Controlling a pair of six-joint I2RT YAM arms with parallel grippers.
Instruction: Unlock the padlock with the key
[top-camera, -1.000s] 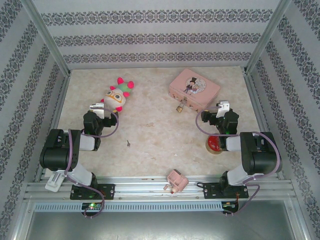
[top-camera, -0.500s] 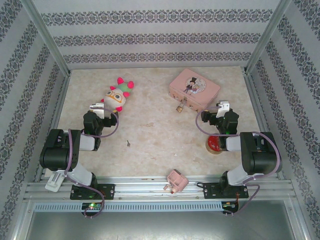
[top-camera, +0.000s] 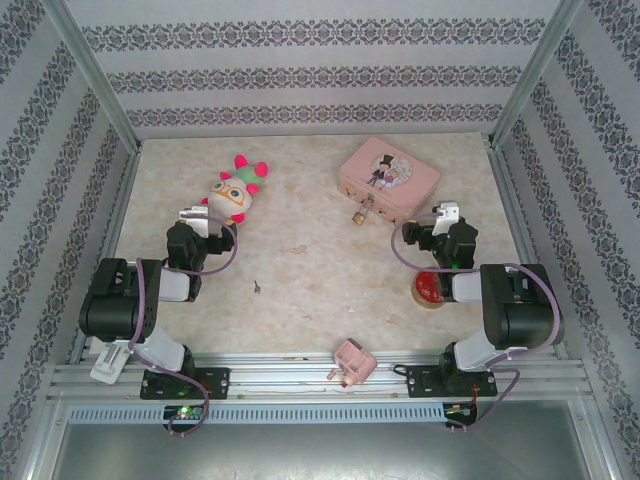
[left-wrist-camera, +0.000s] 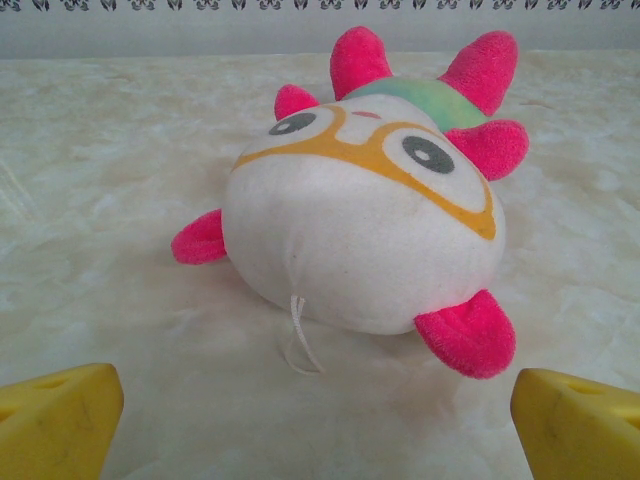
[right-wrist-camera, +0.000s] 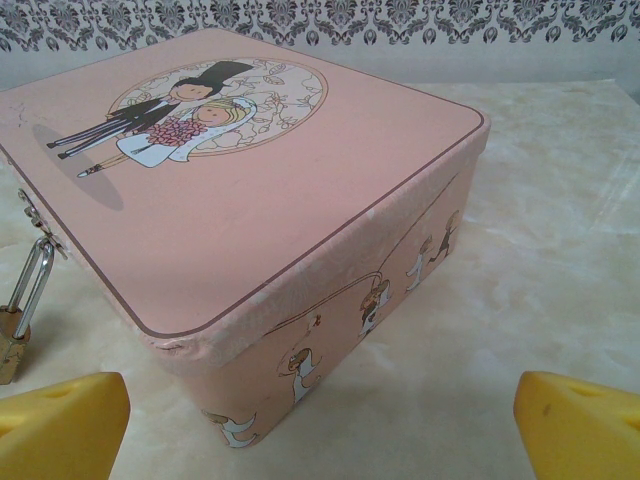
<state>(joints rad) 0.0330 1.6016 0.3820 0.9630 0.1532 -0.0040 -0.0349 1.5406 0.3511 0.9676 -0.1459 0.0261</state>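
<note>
The small brass padlock (top-camera: 357, 213) hangs by its silver shackle from the hasp at the front of the pink tin (top-camera: 388, 180). In the right wrist view the padlock (right-wrist-camera: 12, 338) is at the far left edge, beside the tin (right-wrist-camera: 250, 200). The tiny dark key (top-camera: 259, 288) lies flat on the table, left of centre. My right gripper (top-camera: 443, 213) is open just right of the tin, its yellow fingertips (right-wrist-camera: 60, 425) wide apart with nothing between them. My left gripper (top-camera: 203, 216) is open too, facing the plush toy, well behind the key.
A white and pink plush toy (top-camera: 235, 193) lies close in front of the left gripper (left-wrist-camera: 318, 430), large in that wrist view (left-wrist-camera: 370, 240). A red round object (top-camera: 430, 288) sits by the right arm. A pink plug-like block (top-camera: 352, 360) lies at the table's near edge.
</note>
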